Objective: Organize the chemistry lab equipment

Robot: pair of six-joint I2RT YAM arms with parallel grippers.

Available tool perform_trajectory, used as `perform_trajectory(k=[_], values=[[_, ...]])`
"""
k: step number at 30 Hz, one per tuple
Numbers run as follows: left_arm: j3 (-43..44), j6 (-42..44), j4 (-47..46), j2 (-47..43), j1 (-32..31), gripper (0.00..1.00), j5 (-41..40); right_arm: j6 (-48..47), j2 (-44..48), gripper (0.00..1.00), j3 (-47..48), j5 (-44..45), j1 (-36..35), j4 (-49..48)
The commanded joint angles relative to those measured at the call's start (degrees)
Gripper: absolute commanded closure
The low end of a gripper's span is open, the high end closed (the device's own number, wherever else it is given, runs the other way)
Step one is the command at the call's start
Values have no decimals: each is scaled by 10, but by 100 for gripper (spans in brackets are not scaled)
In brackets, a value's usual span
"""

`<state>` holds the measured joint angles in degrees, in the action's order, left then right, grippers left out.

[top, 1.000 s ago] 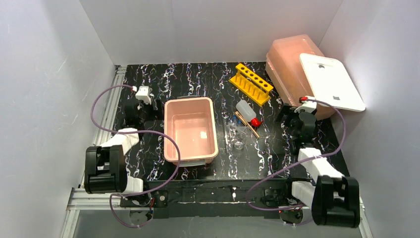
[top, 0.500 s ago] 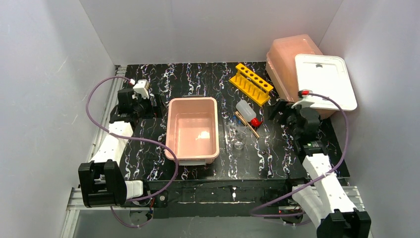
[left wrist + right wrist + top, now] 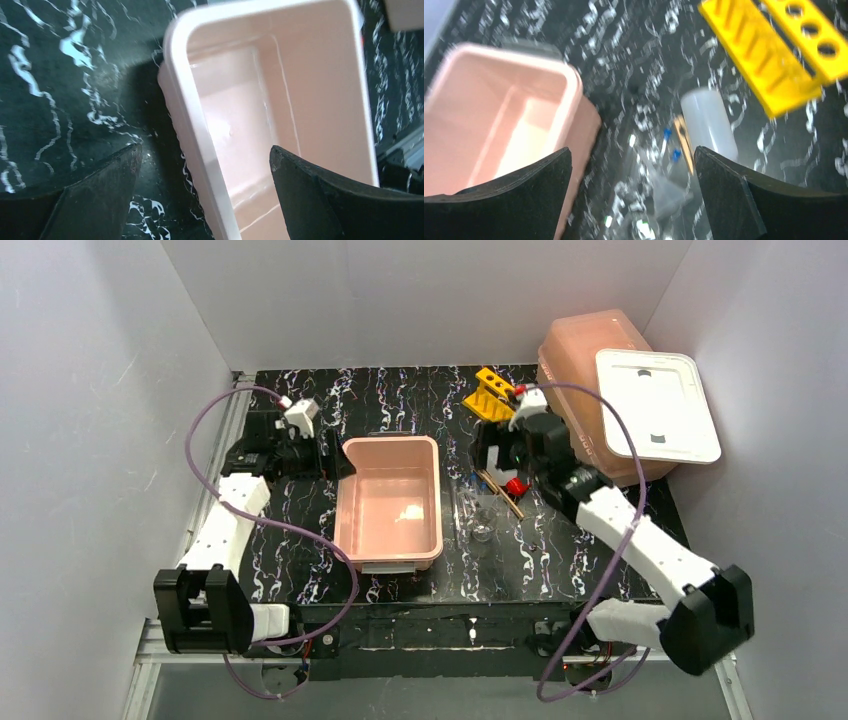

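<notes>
The left hand (image 3: 205, 155) is open over the left rim of the pink tub (image 3: 172, 65). The right hand (image 3: 631, 155) is open above the white bottle (image 3: 709, 122), which lies on the worktop (image 3: 624, 30) between the tub and the yellow rack (image 3: 774, 65).

Pink tub (image 3: 385, 502), second tub (image 3: 580, 352) (white lid (image 3: 655, 390))

We see the yellow tube rack (image 3: 774, 55) at the upper right of the right wrist view, set on a diagonal, round holes along its top bar. Just below it the translucent white bottle (image 3: 709, 122) lies on its side; its red cap (image 3: 516, 487) shows right of centre in the overhead view. Beside the bottle lie thin brown rods (image 3: 503, 496), with small clear glassware (image 3: 482, 528) just below them
</notes>
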<state>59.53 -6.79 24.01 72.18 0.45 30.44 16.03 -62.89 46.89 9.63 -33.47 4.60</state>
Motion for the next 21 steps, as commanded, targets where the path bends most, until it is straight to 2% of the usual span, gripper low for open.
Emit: perform_trajectory(k=[1, 3, 5, 6, 8, 15, 21], values=[[-25, 46, 22, 28, -42, 0, -10, -22, -123, 0, 187, -69, 31, 61], [-27, 74, 21, 43, -54, 0, -27, -39, -181, 0, 259, 11, 33, 101], [-29, 120, 8, 60, -69, 1, -67, -85, -278, 0, 367, 80, 37, 141], [-25, 127, 8, 66, -70, 2, -72, -91, -303, 0, 395, 92, 42, 153], [-19, 140, 7, 75, -73, 8, -82, -89, -347, 5, 444, 93, 60, 173], [9, 177, -17, 106, -77, 32, -132, -76, -453, 9, 551, 79, 113, 190], [35, 192, -51, 129, -77, 36, -180, -74, -501, 9, 589, 74, 137, 196]])
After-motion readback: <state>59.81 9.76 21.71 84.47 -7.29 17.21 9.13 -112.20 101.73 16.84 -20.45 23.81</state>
